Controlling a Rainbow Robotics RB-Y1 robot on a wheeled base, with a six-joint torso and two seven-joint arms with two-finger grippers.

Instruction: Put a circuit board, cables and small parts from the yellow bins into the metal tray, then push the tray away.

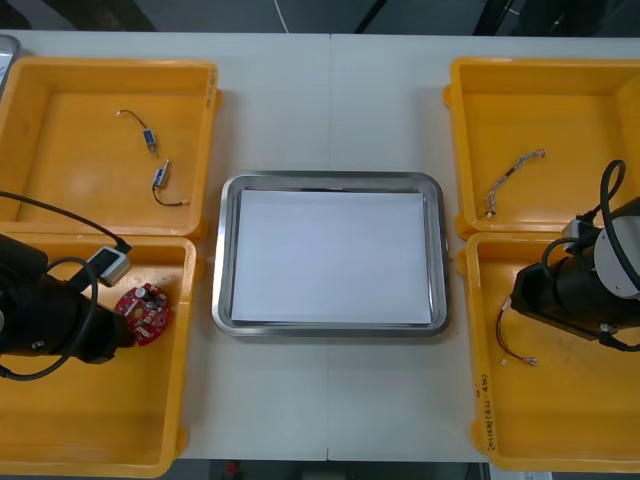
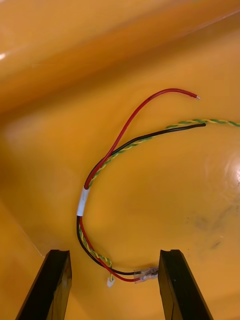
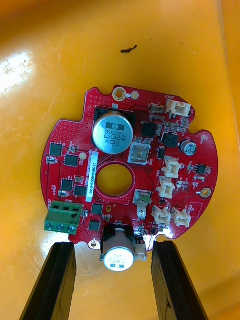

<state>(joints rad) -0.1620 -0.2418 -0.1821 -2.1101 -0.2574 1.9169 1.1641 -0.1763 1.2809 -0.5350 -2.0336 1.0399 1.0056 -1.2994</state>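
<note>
In the near left yellow bin [image 1: 100, 435], my left jaws stand spread astride the edge of the red circuit board [image 3: 132, 175], lined up to pinch it. My right jaws, likewise spread, flank the plug end of the red and yellow cable [image 2: 107, 165] in the near right bin [image 1: 560, 425]; the metal tray [image 1: 330, 181] between the bins holds nothing yet.

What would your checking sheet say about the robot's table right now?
Surface: light table.
Job's things: metal tray, white inside, nothing in it; red circuit board in the left near yellow bin.
Clutter: dark speck near the board.
Grippers: left gripper open, fingers either side of the board's edge; right gripper open over the right near bin.
Cables: red, black and yellow-green bundle in that bin; pale cable in the right far bin; two short cables in the left far bin.
Surroundings: dark floor beyond the table.
</note>
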